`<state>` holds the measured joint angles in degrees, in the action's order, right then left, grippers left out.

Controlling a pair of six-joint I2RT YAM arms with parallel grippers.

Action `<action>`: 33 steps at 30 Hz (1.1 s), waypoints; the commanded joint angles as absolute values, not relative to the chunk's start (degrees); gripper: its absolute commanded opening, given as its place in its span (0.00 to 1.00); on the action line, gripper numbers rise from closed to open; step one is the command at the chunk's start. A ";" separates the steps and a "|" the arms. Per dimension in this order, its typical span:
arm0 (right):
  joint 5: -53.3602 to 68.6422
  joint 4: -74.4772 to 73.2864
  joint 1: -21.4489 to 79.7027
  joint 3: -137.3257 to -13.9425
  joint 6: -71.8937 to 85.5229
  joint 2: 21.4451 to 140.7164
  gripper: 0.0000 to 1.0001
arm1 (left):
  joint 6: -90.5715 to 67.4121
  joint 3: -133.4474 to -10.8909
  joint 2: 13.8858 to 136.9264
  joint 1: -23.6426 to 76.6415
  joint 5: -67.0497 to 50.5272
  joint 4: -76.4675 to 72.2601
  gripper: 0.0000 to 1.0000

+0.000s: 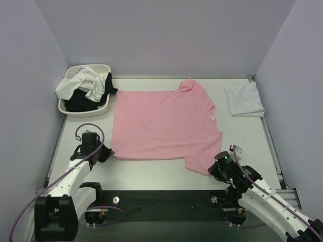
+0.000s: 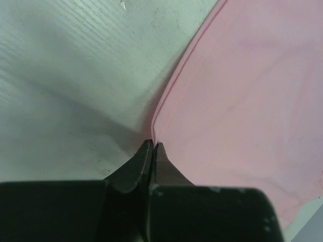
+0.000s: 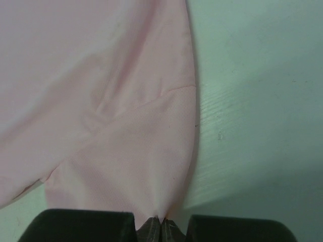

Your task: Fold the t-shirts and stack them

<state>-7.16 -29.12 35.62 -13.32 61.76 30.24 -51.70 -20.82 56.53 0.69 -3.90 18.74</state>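
Note:
A light pink t-shirt [image 1: 161,126] lies spread flat on the table, neck to the right. My left gripper [image 1: 107,153] is shut on its near-left hem corner [image 2: 154,132]. At the near-right, my right gripper [image 1: 214,169] is shut on the edge of the near sleeve [image 3: 151,166], the cloth puckering into its tips. A folded white t-shirt [image 1: 244,100] lies at the far right. More white [image 1: 75,83] and black [image 1: 81,103] t-shirts are heaped in the basin.
A white oval basin [image 1: 102,107] stands at the far left against the wall. Purple walls close in the table on three sides. A dark strip [image 1: 161,199] runs along the near edge between the arm bases.

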 commanded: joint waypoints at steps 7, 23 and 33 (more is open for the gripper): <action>-14.42 -43.69 38.85 -25.83 56.70 19.78 0.00 | -48.70 -30.12 38.69 0.35 -2.90 36.55 0.00; -29.44 -43.42 38.85 -46.32 48.96 28.12 0.00 | -46.85 -37.62 43.15 0.35 -0.70 37.35 0.00; -29.79 -41.75 38.67 -46.32 48.43 32.52 0.00 | -44.83 -41.74 45.96 -2.28 -0.35 37.35 0.00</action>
